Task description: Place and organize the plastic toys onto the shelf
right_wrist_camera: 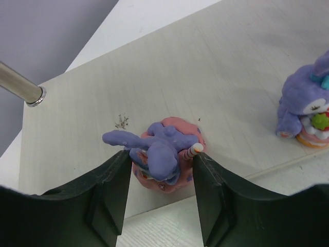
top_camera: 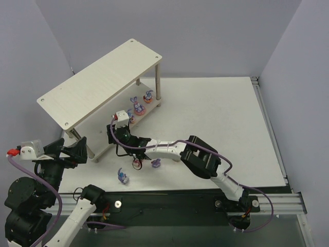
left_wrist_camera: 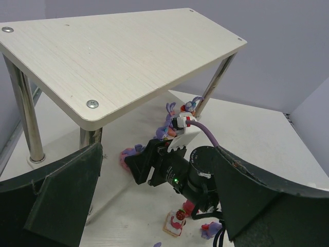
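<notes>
Bunny (right_wrist_camera: 162, 152) on pink base stood on shelf's (right_wrist_camera: 205, 67) lower board, another bunny (right_wrist_camera: 303, 108) at its 3 o'clock. Right gripper (right_wrist_camera: 162, 159) straddled it, grip unclear; left gripper (top_camera: 74, 148), at shelf's 7 o'clock, gaped empty.

You have — shelf (top_camera: 103, 72): pale whitewashed wood grain, silvery legs; bunny (right_wrist_camera: 162, 152): purple-blue on a pink base, pink-white striped stick; cable (left_wrist_camera: 205, 135): purple.

White table (top_camera: 221, 118) across the centre, three small toys (top_camera: 123, 177) on it at lower left; wooden shelf (top_camera: 97, 82) at upper left, bunny figures (top_camera: 138, 109) on its lower board.
</notes>
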Action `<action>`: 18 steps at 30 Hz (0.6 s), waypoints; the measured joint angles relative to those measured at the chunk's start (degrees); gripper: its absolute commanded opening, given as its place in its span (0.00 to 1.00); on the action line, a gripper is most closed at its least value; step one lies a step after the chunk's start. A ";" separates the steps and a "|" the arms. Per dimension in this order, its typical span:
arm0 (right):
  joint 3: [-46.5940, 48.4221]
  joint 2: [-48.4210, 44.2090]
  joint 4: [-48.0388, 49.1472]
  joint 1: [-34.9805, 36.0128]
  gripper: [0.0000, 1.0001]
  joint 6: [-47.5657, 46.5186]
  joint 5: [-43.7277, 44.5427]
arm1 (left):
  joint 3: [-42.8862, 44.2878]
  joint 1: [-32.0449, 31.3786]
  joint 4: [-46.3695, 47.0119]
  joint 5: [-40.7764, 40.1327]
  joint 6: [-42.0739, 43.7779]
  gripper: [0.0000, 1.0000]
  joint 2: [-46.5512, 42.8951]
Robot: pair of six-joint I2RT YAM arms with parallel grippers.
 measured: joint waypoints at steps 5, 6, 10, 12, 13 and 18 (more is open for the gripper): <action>-4.83 -1.86 5.57 -1.38 0.43 -5.53 -6.47 | 0.00 0.00 -0.02 -0.02 0.07 0.97 0.00; -5.77 -2.36 6.21 -1.75 0.43 -6.58 -7.93 | 0.00 0.00 0.00 -0.02 0.07 0.97 0.00; -8.52 -4.26 7.13 -3.37 0.43 -9.86 -12.74 | 0.00 0.00 -0.02 -0.02 0.07 0.97 0.00; -9.68 -5.18 7.19 -4.37 0.43 -11.23 -15.37 | -0.02 0.00 -0.02 -0.02 0.07 0.97 0.00; -10.40 -5.70 7.19 -4.96 0.43 -11.89 -17.03 | -0.02 0.00 -0.02 -0.02 0.04 0.97 0.00; -11.67 -6.82 7.08 -7.02 0.44 -14.01 -22.93 | -0.02 0.00 -0.02 -0.02 0.04 0.97 0.00</action>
